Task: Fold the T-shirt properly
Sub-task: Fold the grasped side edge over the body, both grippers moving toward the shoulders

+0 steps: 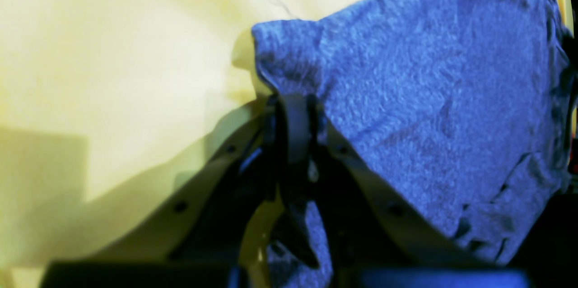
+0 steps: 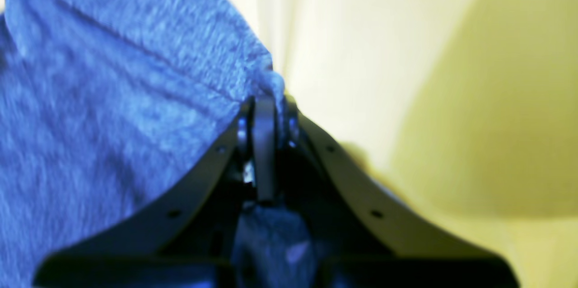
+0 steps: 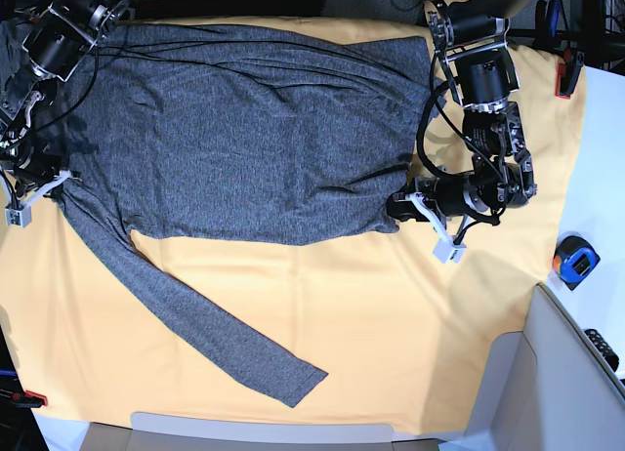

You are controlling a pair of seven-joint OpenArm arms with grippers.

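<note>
The large heathered dark grey long-sleeved T-shirt [image 3: 244, 139] is spread across the yellow-orange cloth-covered worktop [image 3: 391, 334], 1 sleeve trailing toward the near edge. An orange-and-black tape measure [image 3: 573, 260] is seen only in the base view, well apart. In the wrist views, the left end effector [image 1: 293, 107] is clenched on the shirt's hem corner, and the right end effector [image 2: 266, 107] is clenched on another edge.
</note>
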